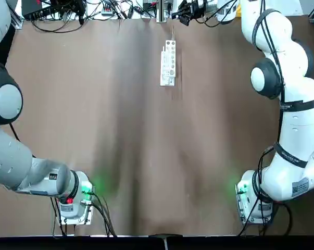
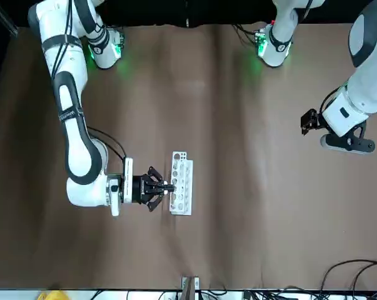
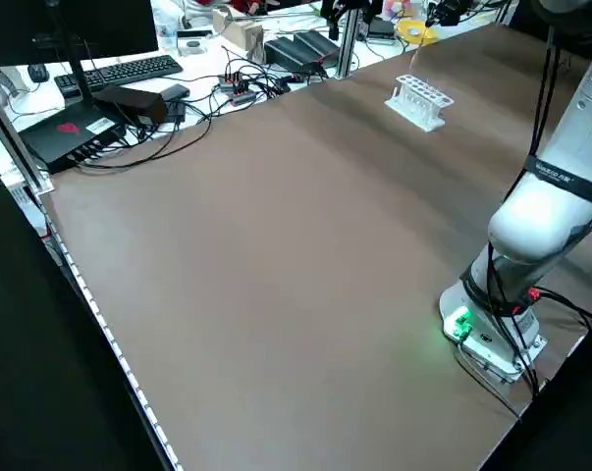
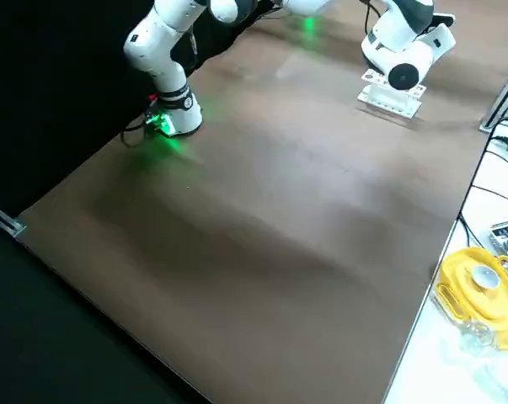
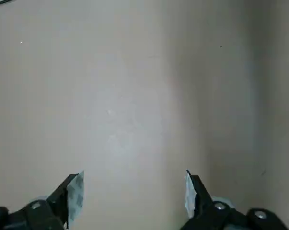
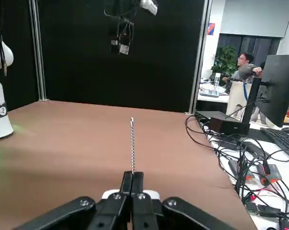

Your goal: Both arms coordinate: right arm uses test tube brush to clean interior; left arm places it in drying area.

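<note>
Brown table (image 1: 120, 130), cables (image 3: 227, 88) at edge, 1 person (image 6: 242, 67) beyond

Two robot arms stand at the near edge of the table (image 1: 94, 104): one black-banded right arm (image 2: 72, 125) and one black-banded left arm (image 2: 363, 106). One white test tube rack (image 2: 180, 182) stands near the table's far edge, and one test tube brush (image 6: 132, 143) shows in the right wrist view. One person (image 6: 241, 67) sits beyond the table.
</note>
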